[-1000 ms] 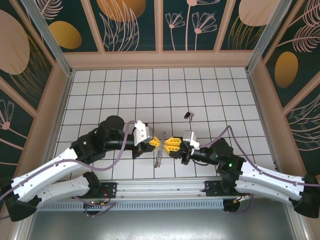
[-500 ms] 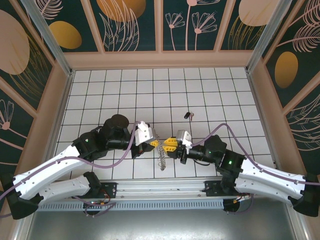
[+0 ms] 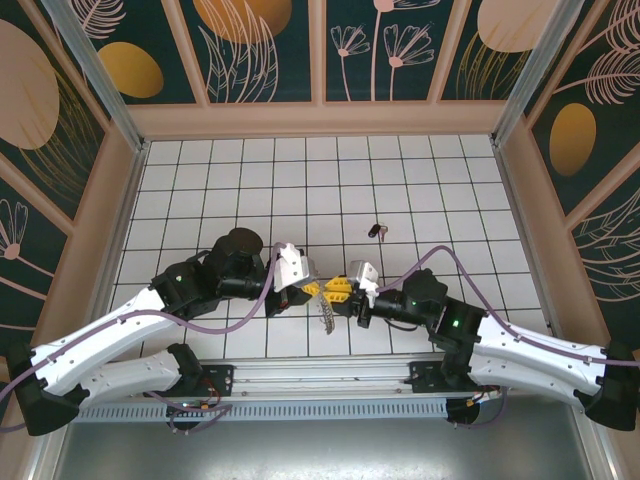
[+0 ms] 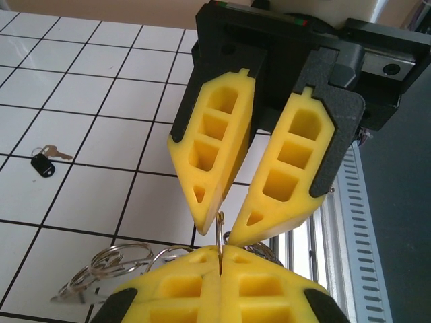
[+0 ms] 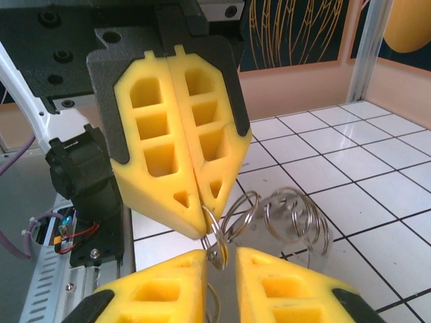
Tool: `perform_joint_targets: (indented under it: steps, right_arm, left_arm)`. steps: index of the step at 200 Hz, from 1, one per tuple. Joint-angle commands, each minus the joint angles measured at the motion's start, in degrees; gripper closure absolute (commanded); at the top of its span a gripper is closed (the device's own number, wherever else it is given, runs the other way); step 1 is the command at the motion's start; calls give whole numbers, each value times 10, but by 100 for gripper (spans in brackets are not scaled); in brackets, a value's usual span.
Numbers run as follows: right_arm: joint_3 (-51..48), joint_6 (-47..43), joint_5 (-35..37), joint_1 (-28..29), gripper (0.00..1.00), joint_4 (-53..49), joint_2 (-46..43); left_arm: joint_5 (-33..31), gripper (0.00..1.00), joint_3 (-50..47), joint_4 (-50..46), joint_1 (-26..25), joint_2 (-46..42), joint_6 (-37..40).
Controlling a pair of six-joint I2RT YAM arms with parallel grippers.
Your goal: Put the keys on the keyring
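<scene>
Over near tiles (image 3: 290,340), left jaws tight on keyring (image 3: 324,314), right jaws apart, keys (image 3: 376,231) unmoved.

The top camera looks down on the keyring (image 3: 324,318) from afar; both wrist cameras face it closely from opposite sides.

There are 2 grippers, the left gripper (image 3: 312,288) and the right gripper (image 3: 337,291), each with 2 yellow fingers (image 4: 215,155). There is 1 keyring (image 3: 324,316) (its silver loops are too tangled to count) and 1 little bunch of keys (image 3: 376,231)
</scene>
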Motion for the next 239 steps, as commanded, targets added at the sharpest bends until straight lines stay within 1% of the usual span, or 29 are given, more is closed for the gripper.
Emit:
perform_joint_targets:
  steps: [1, 23, 45, 66, 80, 99, 129, 153, 216, 239]
  right_arm:
    - [9, -1, -4, -5, 88, 38, -6]
    - [7, -1, -6, -8, 100, 41, -7]
    - [4, -1, -12, -8, 100, 43, -8]
    - [-8, 2, -22, -10, 100, 62, -15]
    - [-21, 9, -32, -13, 100, 89, -26]
    - [-40, 19, -43, -15, 100, 128, -39]
    - [-55, 29, -53, -16, 100, 168, -38]
    - [-60, 33, -58, -15, 100, 181, -32]
    - [-73, 38, -65, -16, 100, 217, -45]
    - [-81, 45, -72, -18, 100, 240, -45]
  left_arm:
    - [18, 100, 16, 8, -3, 5, 11]
    - [17, 100, 15, 8, -2, 7, 11]
    - [26, 100, 9, 21, -3, 2, 5]
    - [55, 100, -11, 73, -3, -20, -20]
    - [77, 93, -25, 106, -3, -31, -40]
    - [87, 89, -41, 133, -3, -41, -57]
    - [89, 86, -49, 148, -3, -48, -66]
    - [95, 85, -53, 163, -3, -49, -72]
    - [97, 77, -60, 164, -3, -45, -76]
    - [96, 76, -60, 163, -3, -46, -75]
